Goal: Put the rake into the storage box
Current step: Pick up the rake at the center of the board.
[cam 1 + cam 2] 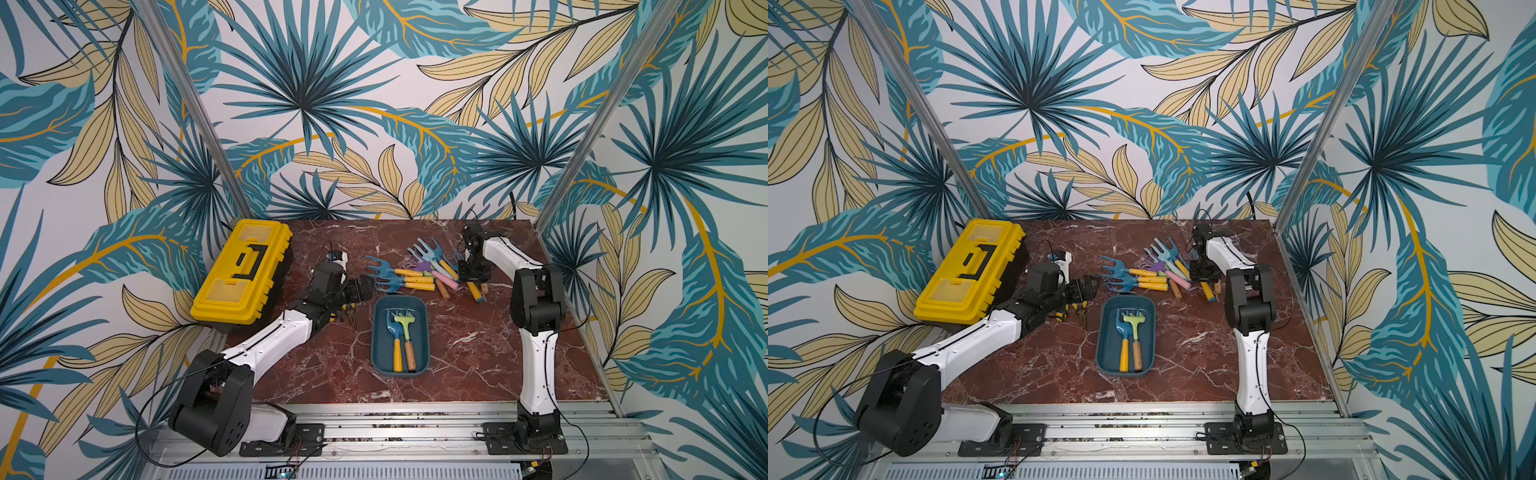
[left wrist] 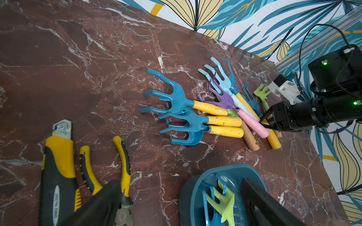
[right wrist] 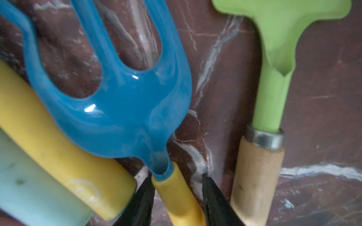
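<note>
We see the right arm point(image 1: 536, 299) folded downward, its right gripper point(image 3: 176, 180) straddling the blue rake point(image 3: 117, 117)'s handle. The close view shows it is not gripped yet. The left gripper point(image 1: 363, 287) gapes wide near the storage box point(image 1: 376, 332).

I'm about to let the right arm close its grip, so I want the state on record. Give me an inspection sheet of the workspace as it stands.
Surface: red-brown marble tabletop, no spills seen.
Job's things: storage box holds a yellow-handled rake and a green rake; rake pile lies behind it.
Clutter: yellow toolbox, pliers and utility knife on the left arm's side.
Grippers: left gripper open, empty, near the box; right gripper straddles the yellow handle of a blue rake, gap on one side, not clamped.
Cables: black lead loops by the left arm's base, off the tabletop.
Surroundings: leaf-print walls, aluminium rail in front.
</note>
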Robot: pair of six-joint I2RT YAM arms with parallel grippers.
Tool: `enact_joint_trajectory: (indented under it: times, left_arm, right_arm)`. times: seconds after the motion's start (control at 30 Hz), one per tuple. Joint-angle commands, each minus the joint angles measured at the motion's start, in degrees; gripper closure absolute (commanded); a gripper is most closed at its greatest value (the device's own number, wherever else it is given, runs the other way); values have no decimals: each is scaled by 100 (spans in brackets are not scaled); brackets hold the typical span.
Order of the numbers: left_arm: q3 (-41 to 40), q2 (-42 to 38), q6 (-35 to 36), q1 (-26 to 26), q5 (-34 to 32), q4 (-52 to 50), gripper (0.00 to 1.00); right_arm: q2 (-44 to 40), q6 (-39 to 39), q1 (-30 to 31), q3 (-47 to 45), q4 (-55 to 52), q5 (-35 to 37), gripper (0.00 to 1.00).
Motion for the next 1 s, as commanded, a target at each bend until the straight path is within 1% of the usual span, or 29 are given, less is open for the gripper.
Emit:
enact_joint_trajectory:
  times: [0.0, 0.03, 0.07, 0.23, 0.27, 0.47, 0.63, 0.77, 0.9, 0.97]
  left_arm:
    - [-143, 49, 22, 13, 62, 149, 0]
    - [-146, 35, 22, 11, 56, 147, 0]
    - [-148, 23, 22, 9, 56, 153, 0]
    - [-240, -71, 14, 14, 41, 252, 0]
    - [-264, -89, 14, 14, 46, 280, 0]
    - [-347, -251, 31, 14, -26, 313, 0]
    - [-424, -391, 40, 7, -103, 357, 0]
    - [-523, -512, 58, 9, -247, 400, 0]
    - [-656, -634, 72, 14, -436, 503, 0]
    - [-721, -677, 65, 10, -499, 565, 0]
  right_arm:
    - [122, -3, 7, -5, -278, -18, 62]
    - [79, 19, 7, -28, -286, -10, 63]
    - [22, 42, 14, -54, -289, -24, 66]
    - [-543, 123, 74, -283, -263, 73, 71]
    - [-644, 125, 86, -329, -250, 99, 74]
    - [-1441, 297, 165, -773, -45, 71, 78]
    - [-2222, 520, 268, -1426, 247, -276, 79]
    - [-2981, 784, 414, -2062, 488, -980, 80]
    - [-3758, 1143, 730, -2634, 599, -1456, 80]
    - [-4114, 1366, 933, -2883, 608, -1505, 80]
